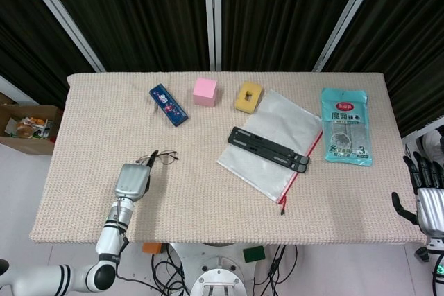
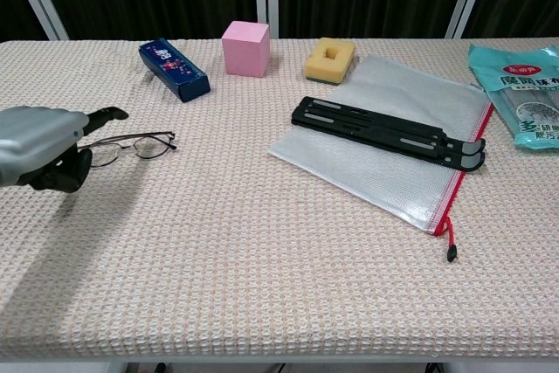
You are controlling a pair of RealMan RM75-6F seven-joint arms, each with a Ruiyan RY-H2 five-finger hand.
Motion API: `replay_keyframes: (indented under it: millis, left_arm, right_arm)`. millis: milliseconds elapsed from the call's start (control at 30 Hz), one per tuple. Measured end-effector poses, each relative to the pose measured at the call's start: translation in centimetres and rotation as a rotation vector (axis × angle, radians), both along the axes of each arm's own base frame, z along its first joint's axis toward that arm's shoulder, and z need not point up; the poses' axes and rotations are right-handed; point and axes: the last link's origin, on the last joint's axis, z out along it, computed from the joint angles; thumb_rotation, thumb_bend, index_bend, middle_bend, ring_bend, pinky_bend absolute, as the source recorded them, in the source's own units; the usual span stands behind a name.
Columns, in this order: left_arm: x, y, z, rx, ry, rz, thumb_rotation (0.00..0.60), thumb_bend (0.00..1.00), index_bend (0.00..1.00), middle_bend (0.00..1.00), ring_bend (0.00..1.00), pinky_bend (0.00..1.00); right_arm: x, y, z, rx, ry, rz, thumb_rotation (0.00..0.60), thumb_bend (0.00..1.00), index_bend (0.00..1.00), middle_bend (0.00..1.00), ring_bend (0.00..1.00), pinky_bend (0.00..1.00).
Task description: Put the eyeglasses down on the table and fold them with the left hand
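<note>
Thin dark wire-framed eyeglasses [image 2: 131, 147] lie flat at the table's near left for folding. My left hand [image 2: 42, 146] touches their left end; whether I'm pinching them, I can't tell.

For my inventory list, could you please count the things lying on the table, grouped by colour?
Blue: 1, box
Pink: 1, cube
Yellow: 1, sponge block
Black: 1, folding stand
Clear: 1, zip pouch
Teal: 1, cloth packet
Dark thin frame: 1, eyeglasses
Total: 7
</note>
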Motion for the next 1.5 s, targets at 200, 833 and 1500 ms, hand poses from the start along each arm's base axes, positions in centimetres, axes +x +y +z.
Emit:
replay_keyframes:
  millis: [200, 833, 1500]
  left_arm:
    - [-0.4, -0.4, 0.0, -0.001, 0.010, 0.002, 0.600, 0.80, 0.00, 1.00, 0.95, 1.00]
    - [-1.5, -0.2, -0.8, -0.035, 0.039, 0.040, 0.600, 0.80, 0.00, 1.00, 0.95, 1.00]
    - [-4.4, -3.0, 9.4, 0.116, -0.208, -0.144, 0.307, 0.09, 0.00, 0.00, 0.00, 0.18]
  right_arm:
    - [0.2, 0.1, 0.1, -0.001, 0.005, 0.008, 0.600, 0.45, 0.00, 0.00, 0.00, 0.00]
    - [0.9, 0.2, 0.1, 0.002, 0.021, 0.015, 0.600, 0.45, 0.00, 0.00, 0.00, 0.00]
    - [-0.5, 1.6, 0.5, 0.005, 0.062, -0.004, 0.596, 0.34, 0.00, 0.00, 0.00, 0.00]
